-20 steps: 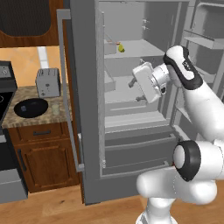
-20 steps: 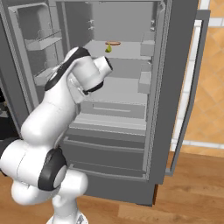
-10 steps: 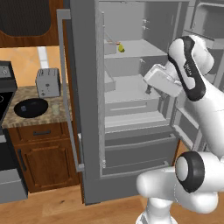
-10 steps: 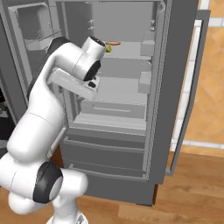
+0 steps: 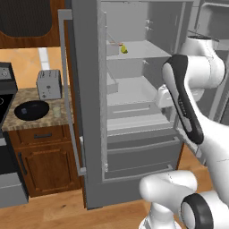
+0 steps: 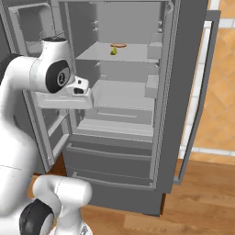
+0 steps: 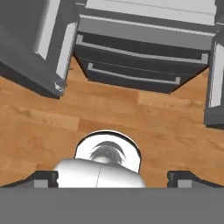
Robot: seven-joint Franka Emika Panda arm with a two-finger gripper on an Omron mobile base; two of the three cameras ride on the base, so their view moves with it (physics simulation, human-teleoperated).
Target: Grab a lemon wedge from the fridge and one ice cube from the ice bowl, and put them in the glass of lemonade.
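Since a second ago the arm (image 5: 188,103) has folded upward and the hand has swung away from the shelves to point down at the floor; the lemon wedge has stayed where it was.

Starting on the left of the left base view, the toaster (image 5: 48,84) stands at the back of the counter (image 5: 40,121). In front of it sits the ice bowl (image 5: 31,109), and we cannot make out a cube inside it at this size. Just right of the bowl, near the counter's edge, there's the glass (image 5: 57,111), upright and apart from the bowl.

Moving right, the fridge (image 5: 85,112) stands with both upper doors swung open. And there's the wedge (image 5: 124,50), up on the top shelf towards the back, just beside a flat orange-brown item (image 5: 117,44). From the right base view we get the same pair, wedge (image 6: 113,51) in front and the flat item (image 6: 120,45) behind it. Nothing is touching the wedge.

Further right, the arm arches in front of the middle shelves, its hand well below the wedge's shelf. In the hand view the gripper (image 7: 116,177) looks straight down on wooden floor (image 7: 131,118) and the two lower drawers (image 7: 131,65). Its fingertips (image 7: 43,177) are spread wide to either side, gripping nothing.
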